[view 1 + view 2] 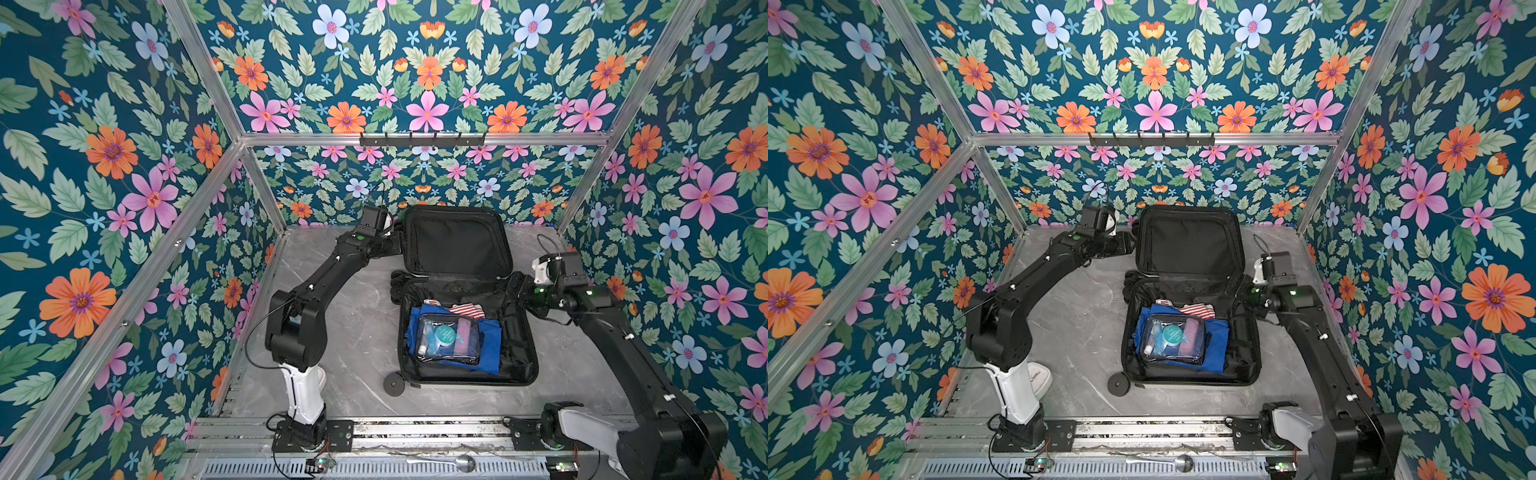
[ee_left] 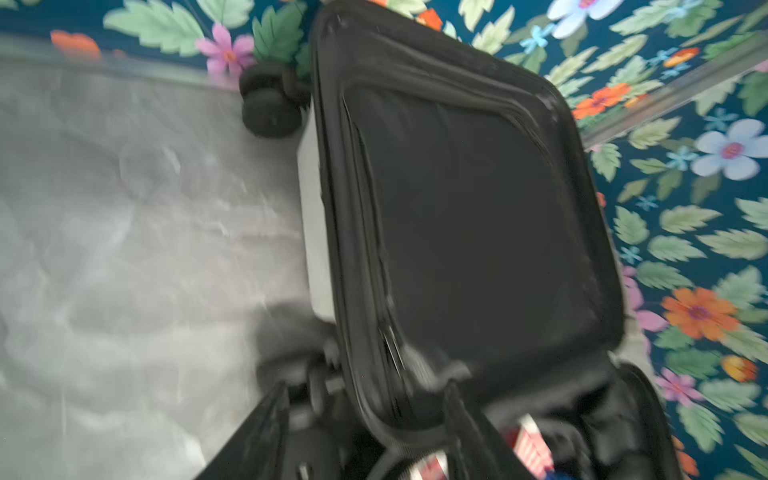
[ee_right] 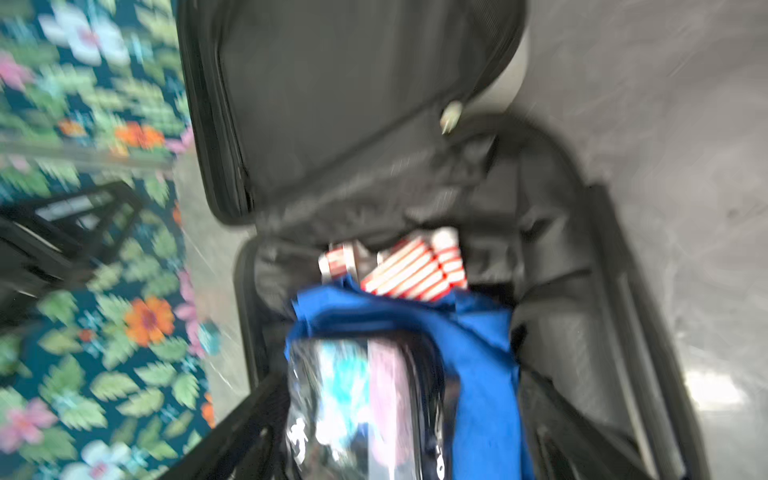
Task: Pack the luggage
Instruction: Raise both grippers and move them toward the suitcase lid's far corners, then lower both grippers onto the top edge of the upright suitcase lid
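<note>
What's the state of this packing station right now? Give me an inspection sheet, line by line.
Surface: grey marble-look tabletop, no spills seen.
Job's things: small white hard-shell suitcase with black lining open, lid raised; inside, clear toiletry pouch lies on blue cloth, red-and-white striped fabric behind.
Clutter: metal spoon on the front rail.
Grippers: left gripper at the lid's edge, right gripper beside the hinge; fingers apart, nothing seen held.
Cables: thin black cable loops off the left arm, apart from the suitcase.
Surroundings: floral wallpaper walls, aluminium frame, black hook rack.
</note>
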Motion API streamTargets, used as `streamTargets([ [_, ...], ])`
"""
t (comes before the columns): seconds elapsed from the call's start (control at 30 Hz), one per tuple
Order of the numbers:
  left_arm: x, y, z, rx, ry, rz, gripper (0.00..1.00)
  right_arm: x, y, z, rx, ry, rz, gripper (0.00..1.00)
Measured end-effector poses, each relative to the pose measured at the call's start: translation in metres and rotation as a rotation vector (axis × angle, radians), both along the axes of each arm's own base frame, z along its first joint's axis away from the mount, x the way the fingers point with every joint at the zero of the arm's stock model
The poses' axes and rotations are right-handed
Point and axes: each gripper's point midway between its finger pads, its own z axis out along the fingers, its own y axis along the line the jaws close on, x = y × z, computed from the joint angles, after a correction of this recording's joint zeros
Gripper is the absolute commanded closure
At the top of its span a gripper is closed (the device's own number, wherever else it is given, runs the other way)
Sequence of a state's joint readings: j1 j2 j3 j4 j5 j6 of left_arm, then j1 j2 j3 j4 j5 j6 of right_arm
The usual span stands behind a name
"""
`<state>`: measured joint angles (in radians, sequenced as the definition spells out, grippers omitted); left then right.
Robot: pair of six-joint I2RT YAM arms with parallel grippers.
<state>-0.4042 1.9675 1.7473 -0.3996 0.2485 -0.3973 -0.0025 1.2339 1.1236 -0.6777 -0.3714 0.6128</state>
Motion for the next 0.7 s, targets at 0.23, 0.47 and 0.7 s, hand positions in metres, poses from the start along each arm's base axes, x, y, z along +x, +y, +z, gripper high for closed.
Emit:
streamTargets([
  [0.23, 0.064, 0.010, -0.018, 0.035, -0.060, 0.029, 0.40, 0.108, -0.056, 0.004, 0.012, -0.028, -0.099, 0.19],
  [0.47, 0.099, 0.004, -0.022, -0.023, -0.146, 0.012, 0.38, 0.203, -0.069, -0.019, 0.000, -0.054, -0.053, 0.24],
  [0.7, 0.127, -0.013, -0.028, -0.072, -0.232, -0.014, 0.36, 0.271, -0.078, -0.051, -0.018, -0.085, -0.015, 0.27],
])
